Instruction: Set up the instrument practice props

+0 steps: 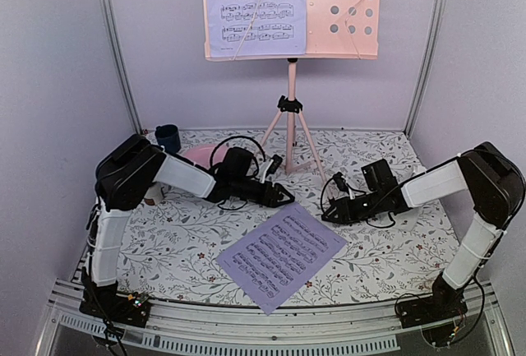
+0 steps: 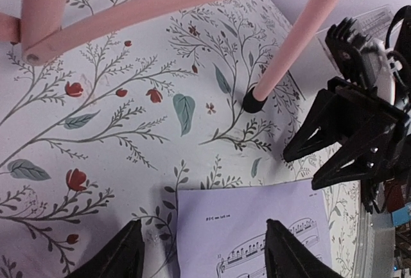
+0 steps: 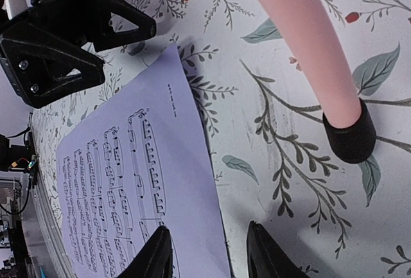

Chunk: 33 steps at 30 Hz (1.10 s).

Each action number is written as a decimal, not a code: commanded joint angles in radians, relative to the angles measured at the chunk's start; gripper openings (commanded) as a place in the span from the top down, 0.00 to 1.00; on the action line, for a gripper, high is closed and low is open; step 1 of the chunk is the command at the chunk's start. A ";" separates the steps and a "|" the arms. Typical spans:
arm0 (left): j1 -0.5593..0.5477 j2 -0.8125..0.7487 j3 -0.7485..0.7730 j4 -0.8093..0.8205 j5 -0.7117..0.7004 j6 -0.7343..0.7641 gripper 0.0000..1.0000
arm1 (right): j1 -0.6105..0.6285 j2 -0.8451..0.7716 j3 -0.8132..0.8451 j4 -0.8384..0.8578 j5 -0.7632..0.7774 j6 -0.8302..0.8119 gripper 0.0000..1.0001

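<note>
One sheet music page [image 1: 282,256], flat on desk [image 1: 173,249] at 6 o'clock of music stand [image 1: 289,126]; left gripper [image 1: 279,196], right gripper [image 1: 329,210] both apart (empty).

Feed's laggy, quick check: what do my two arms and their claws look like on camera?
The left arm and right arm match: white link covers between bulky black joints, with thin black cables looping near the wrists. The left claw and right claw are matte black, their fingers triangular with cut-out centres and small screws.
</note>
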 commanded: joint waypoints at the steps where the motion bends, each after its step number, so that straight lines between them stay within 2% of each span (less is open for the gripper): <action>1: -0.010 0.042 0.039 -0.034 0.019 -0.010 0.36 | 0.010 0.045 -0.001 0.027 -0.017 -0.019 0.62; 7: -0.027 0.067 0.081 -0.071 0.031 -0.005 0.38 | 0.017 0.089 0.011 0.026 -0.019 -0.017 0.64; 25: -0.047 0.107 0.125 -0.078 0.063 -0.004 0.53 | 0.031 0.114 0.032 0.029 -0.024 -0.014 0.67; 28: -0.049 0.118 0.129 -0.079 0.065 0.001 0.58 | 0.031 0.116 0.033 0.029 -0.023 -0.014 0.67; 33: -0.048 0.132 0.128 -0.079 0.056 0.014 0.75 | 0.031 0.114 0.034 0.031 -0.026 -0.013 0.67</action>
